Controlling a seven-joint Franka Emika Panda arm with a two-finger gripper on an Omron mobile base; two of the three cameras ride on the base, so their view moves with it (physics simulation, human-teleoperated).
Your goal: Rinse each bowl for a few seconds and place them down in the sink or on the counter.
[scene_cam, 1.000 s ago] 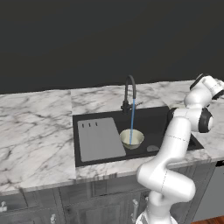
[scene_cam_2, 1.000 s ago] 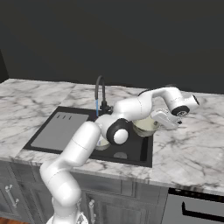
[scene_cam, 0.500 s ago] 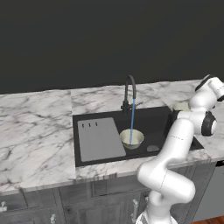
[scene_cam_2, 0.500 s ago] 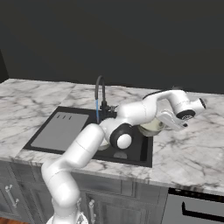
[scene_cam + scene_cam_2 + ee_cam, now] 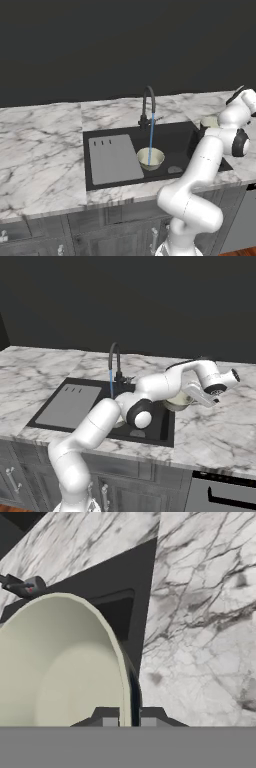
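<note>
Bowls (image 5: 150,158) – one in black sink (image 5: 115,131), marble counter (image 5: 40,150) around

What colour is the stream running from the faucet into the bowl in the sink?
Blue: a thin stream from the faucet into the pale bowl. Clearest in the left base view.

Both base views look down from behind arm – left side, right side – sharing sink (image 5: 175,137) mid-frame; hand view sits super close on bowl (image 5: 60,667).
</note>
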